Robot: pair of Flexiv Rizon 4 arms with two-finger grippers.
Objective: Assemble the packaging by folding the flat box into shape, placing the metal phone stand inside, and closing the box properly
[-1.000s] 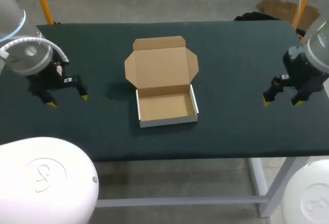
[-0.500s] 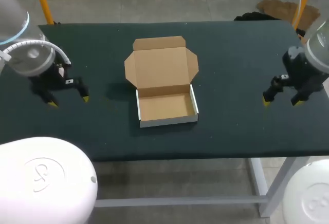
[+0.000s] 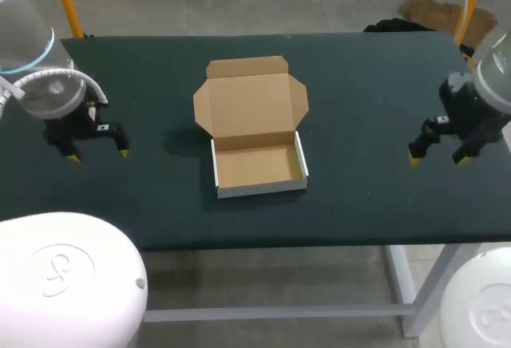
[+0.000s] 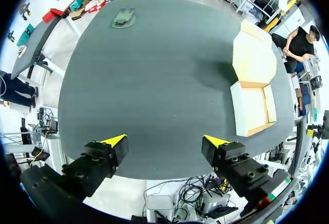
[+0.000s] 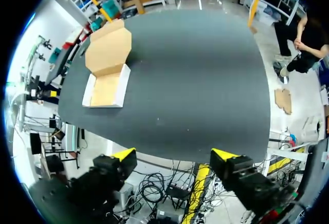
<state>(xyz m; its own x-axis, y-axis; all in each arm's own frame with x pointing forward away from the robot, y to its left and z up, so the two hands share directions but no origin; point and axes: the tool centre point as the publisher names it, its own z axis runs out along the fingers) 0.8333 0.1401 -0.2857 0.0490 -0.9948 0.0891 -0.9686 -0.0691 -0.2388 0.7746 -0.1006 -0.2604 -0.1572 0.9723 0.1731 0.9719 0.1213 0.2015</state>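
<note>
Head view puts the cardboard box (image 3: 254,136) in the middle of the desk (image 3: 359,85), its tray formed and its lid flap lying open flat behind it. It sits between the two grippers and well apart from both. My left gripper (image 3: 98,156) hangs over the desk's left end with its fingers spread and nothing between them. My right gripper (image 3: 437,157) is the same at the right end. From the left wrist, a small grey object (image 4: 123,17) lies near the far edge; I cannot tell what it is.
</note>
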